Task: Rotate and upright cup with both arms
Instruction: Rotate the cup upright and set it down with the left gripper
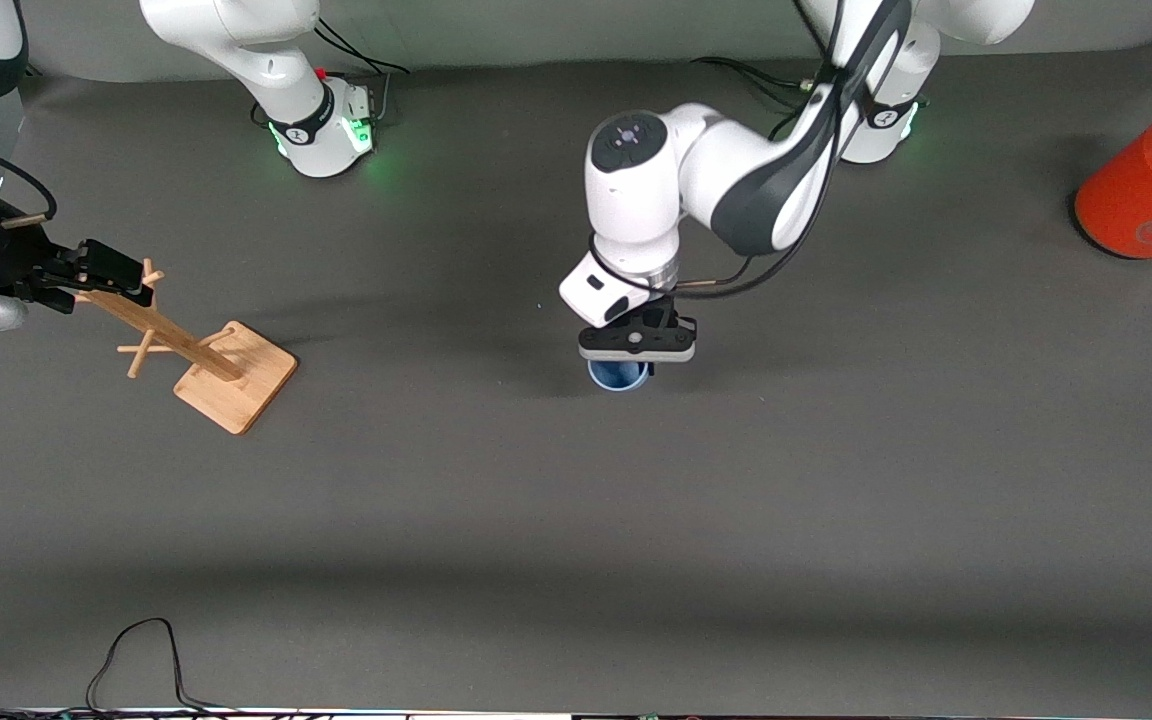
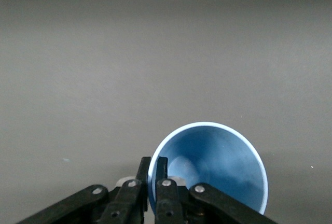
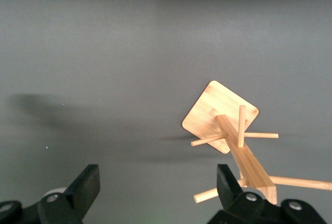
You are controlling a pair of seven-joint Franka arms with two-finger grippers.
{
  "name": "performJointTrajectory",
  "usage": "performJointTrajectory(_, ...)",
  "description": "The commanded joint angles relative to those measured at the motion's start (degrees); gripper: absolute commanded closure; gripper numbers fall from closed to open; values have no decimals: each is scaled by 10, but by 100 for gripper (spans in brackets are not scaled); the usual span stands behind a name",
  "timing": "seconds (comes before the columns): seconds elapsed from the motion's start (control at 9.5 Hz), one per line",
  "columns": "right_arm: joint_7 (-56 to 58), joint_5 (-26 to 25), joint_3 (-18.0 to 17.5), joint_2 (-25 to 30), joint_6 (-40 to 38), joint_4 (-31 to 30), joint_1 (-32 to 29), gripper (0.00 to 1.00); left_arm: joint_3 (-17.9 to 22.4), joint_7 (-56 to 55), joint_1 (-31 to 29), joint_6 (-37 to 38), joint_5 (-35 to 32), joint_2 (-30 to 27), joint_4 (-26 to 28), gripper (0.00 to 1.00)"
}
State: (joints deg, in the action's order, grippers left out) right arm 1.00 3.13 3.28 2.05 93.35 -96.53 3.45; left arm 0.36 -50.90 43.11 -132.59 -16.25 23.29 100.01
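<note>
The light-blue cup (image 1: pixel 618 377) is at the middle of the table, under my left gripper (image 1: pixel 628 362). In the left wrist view the cup (image 2: pixel 218 162) shows its open mouth and inside, so it is upright. My left gripper (image 2: pixel 154 166) is shut on the cup's rim wall, one finger inside and one outside. I cannot tell whether the cup's base touches the table. My right gripper (image 1: pixel 131 280) is open and empty, up over the top of a wooden peg rack at the right arm's end of the table. It shows open in the right wrist view (image 3: pixel 158 177) too.
The wooden peg rack (image 1: pixel 221 365) stands on a square base (image 3: pixel 220 112) below the right gripper. A large orange-red cylinder with a grey lid (image 1: pixel 1146 195) lies at the left arm's end of the table. A black cable (image 1: pixel 136 650) loops at the table's front edge.
</note>
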Motion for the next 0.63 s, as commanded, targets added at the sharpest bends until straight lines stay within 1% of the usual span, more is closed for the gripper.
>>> performJointTrajectory(0.0,8,12,2,1,-1,5,6,0,10,-79,7,-107,-7,-10,81,100)
performJointTrajectory(0.11,8,11,2,1,2,5,7,0,10,-136,9,-138,-48,-10,105,100)
performJointTrajectory(0.21,8,11,2,1,2,4,7,0,9,-227,12,-151,-131,-3,118,100)
performJointTrajectory(0.32,8,11,2,1,3,4,7,0,8,-309,14,-153,-213,16,118,100)
performJointTrajectory(0.42,8,11,2,1,3,3,7,0,7,-341,14,-154,-244,22,118,100)
performJointTrajectory(0.53,8,11,2,2,3,1,6,0,7,-343,14,-153,-244,20,118,100)
